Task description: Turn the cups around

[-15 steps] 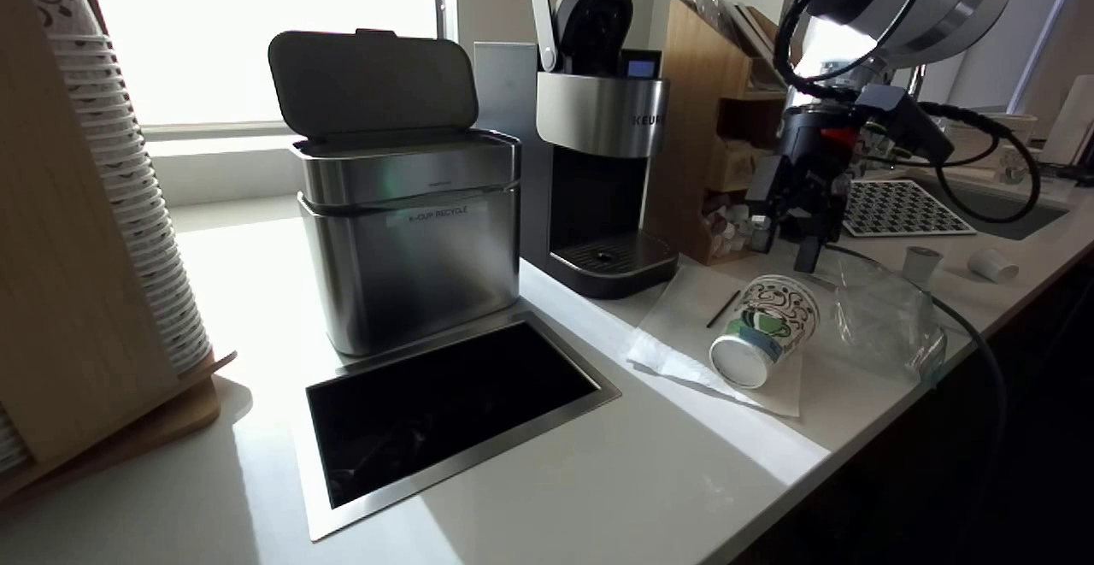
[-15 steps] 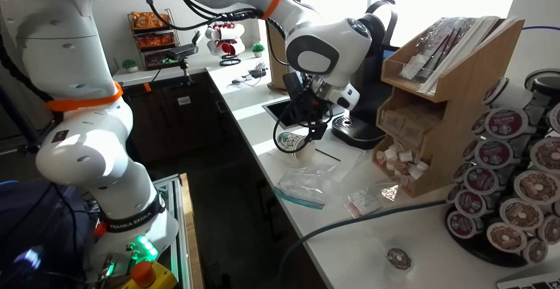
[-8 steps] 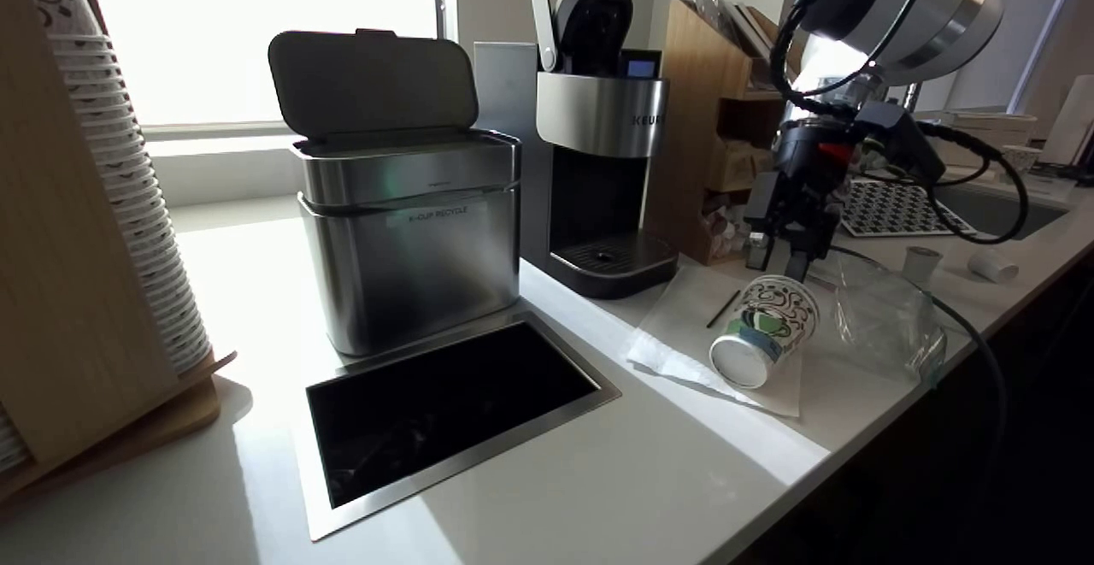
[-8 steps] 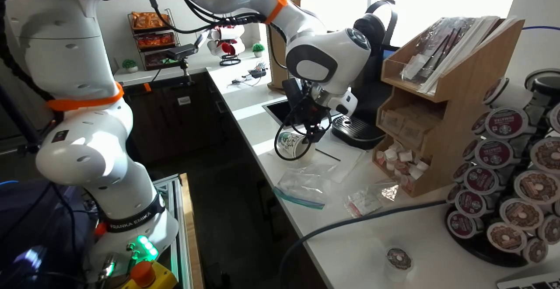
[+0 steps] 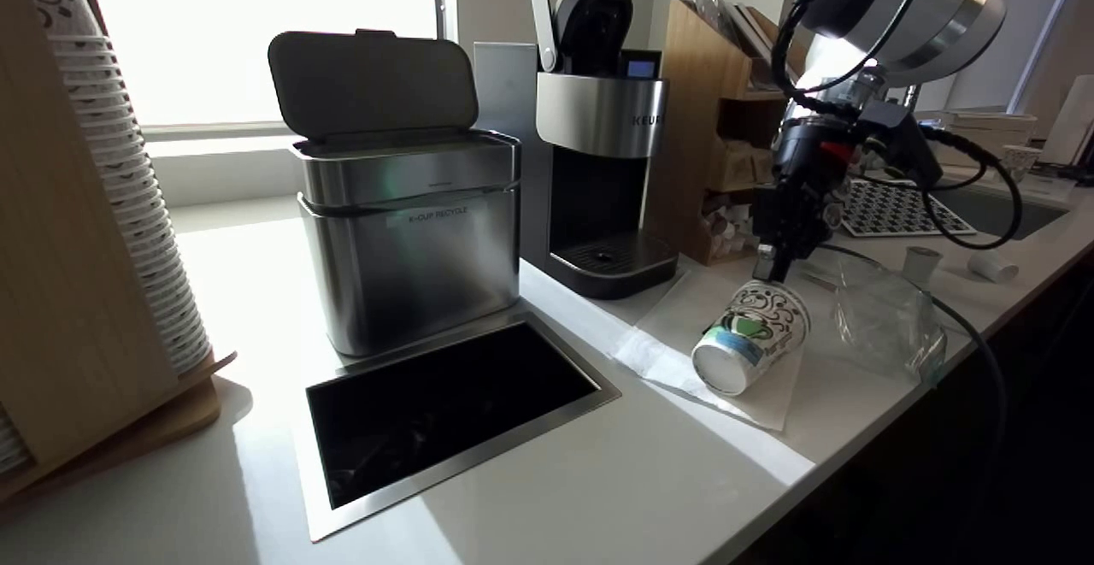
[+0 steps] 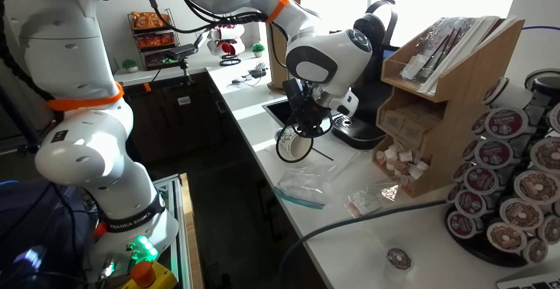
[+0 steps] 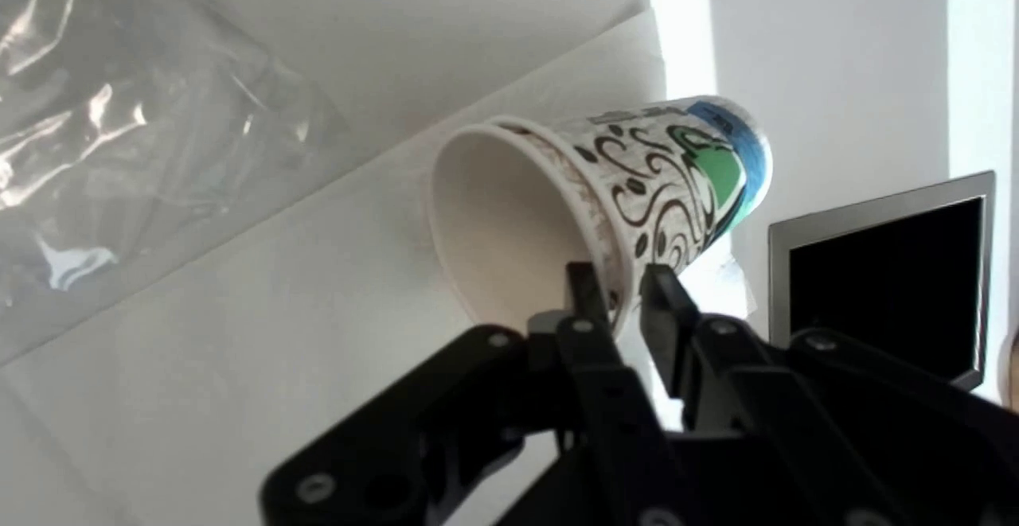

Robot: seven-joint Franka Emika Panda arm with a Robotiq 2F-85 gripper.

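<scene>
Two rims ringed the mouth of the green-printed paper cup (image 7: 677,176), tipped sideways over white paper (image 7: 318,311), its edge pinched in the gripper (image 7: 619,283); in an exterior view a clear bag (image 5: 889,326) lay just right, the coffee maker (image 5: 602,112) stood far left.

The tipped paper cups (image 7: 673,168) number two; there is one gripper (image 7: 621,275) with two fingers (image 7: 585,291), on one Franka arm (image 6: 65,70). One Keurig coffee maker (image 5: 602,116), one K-Cup recycle bin (image 5: 419,266) and one coffee-pod carousel (image 6: 479,252) are in view. There are also two potted plants (image 6: 258,48) and one emergency-stop button (image 6: 143,273).
</scene>
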